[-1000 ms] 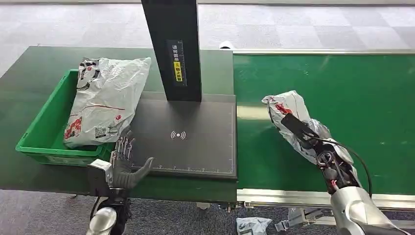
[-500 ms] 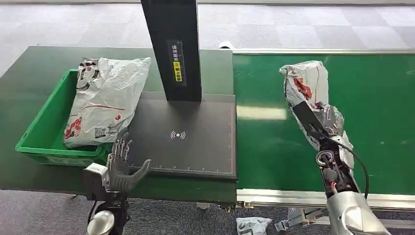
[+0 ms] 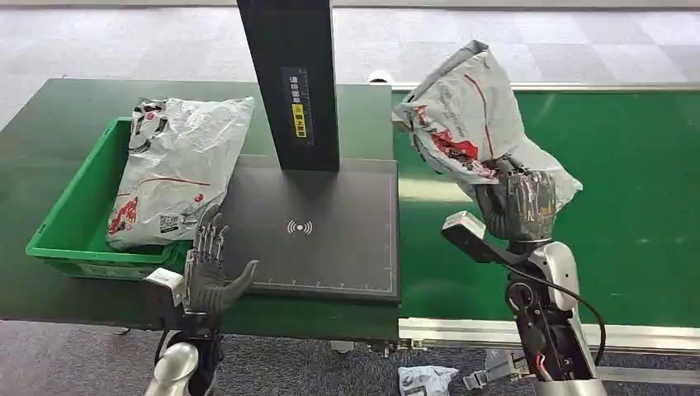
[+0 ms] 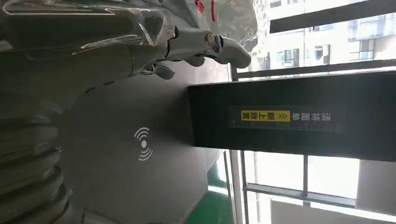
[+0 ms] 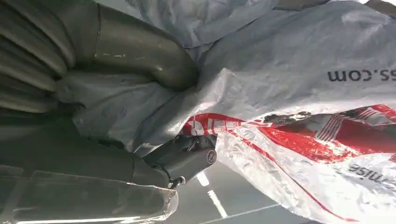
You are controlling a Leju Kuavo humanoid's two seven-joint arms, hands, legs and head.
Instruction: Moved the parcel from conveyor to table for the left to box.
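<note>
My right hand (image 3: 518, 206) grips a grey plastic parcel (image 3: 466, 124) with red print and holds it up above the green conveyor (image 3: 627, 173), close to the edge of the dark scanner pad (image 3: 330, 231). In the right wrist view the thumb (image 5: 140, 44) presses into the parcel (image 5: 299, 93) and the fingers (image 5: 184, 156) close on it from the other side. My left hand (image 3: 208, 272) hovers open at the pad's near left corner, beside the green box (image 3: 70, 214). A second grey parcel (image 3: 177, 165) lies in that box.
A black scanner post (image 3: 290, 82) stands at the back of the pad, seen also in the left wrist view as a post (image 4: 289, 116) with a yellow label. A small parcel (image 3: 425, 381) lies on the floor below the table edge.
My right hand has lifted the parcel off the conveyor and swung it up and left toward the pad. The left hand has stayed in place.
</note>
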